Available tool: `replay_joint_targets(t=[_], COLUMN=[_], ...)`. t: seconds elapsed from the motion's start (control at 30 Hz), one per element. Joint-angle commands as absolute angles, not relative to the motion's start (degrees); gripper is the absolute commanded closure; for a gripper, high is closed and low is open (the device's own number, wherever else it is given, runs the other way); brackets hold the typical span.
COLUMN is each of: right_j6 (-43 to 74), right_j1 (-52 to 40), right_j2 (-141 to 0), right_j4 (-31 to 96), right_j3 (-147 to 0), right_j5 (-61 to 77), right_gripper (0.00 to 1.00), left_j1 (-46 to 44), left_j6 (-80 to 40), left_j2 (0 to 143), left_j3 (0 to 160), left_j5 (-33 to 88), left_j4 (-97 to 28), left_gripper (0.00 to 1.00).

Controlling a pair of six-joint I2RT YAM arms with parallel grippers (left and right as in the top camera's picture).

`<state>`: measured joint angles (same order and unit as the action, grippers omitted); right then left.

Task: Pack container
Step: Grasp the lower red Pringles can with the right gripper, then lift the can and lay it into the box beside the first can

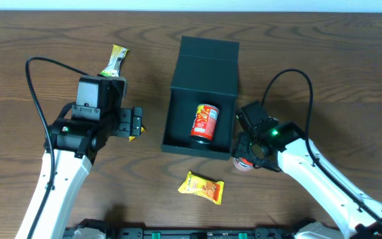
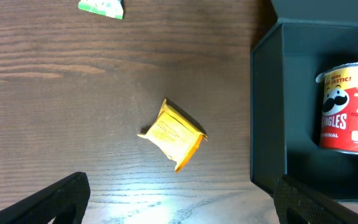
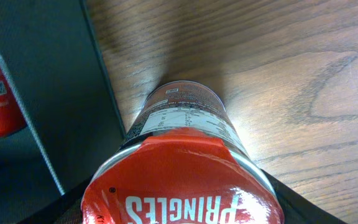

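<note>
The small Pringles can [image 3: 185, 155] stood inside my right pincer [image 1: 251, 158]; clenched or not, I could not tell. The container [image 1: 181, 113] sat open mid-table just beside it, a larger can [image 1: 205, 123] inside. A lopsided squeeze might have tipped the small can against that wall. My left pincer [image 1: 136, 123] gaped empty.

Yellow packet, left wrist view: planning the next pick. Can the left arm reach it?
Likely yes: the yellow packet lies alone on the table, clear of the container, open left gripper above it.
</note>
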<state>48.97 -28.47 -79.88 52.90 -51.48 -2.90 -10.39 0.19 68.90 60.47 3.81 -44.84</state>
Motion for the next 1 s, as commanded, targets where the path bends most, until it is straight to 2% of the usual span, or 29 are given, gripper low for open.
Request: replay_joint_targets(t=[0.0, 0.4, 0.97], right_j6=[47.48, 44.88, 44.84], right_j1=[-28.91, -28.91, -28.91], right_j2=[-79.83, -79.83, -79.92], right_j4=[54.15, 61.56, 59.55], right_j3=[-54.87, -69.38, -72.60], right_j5=[-2.09, 0.49, 11.07], right_gripper=[0.31, 0.30, 0.30], left_j1=[-10.57, -10.57, -10.57], left_j6=[-0.01, -0.01, -0.01], left_j2=[69.06, 69.06, 69.06], left_j3=[61.34, 61.34, 61.34], left_j5=[2.76, 2.76, 2.76], left_j4=[-44.69, -44.23, -43.03], left_gripper=[0.04, 0.04, 0.05])
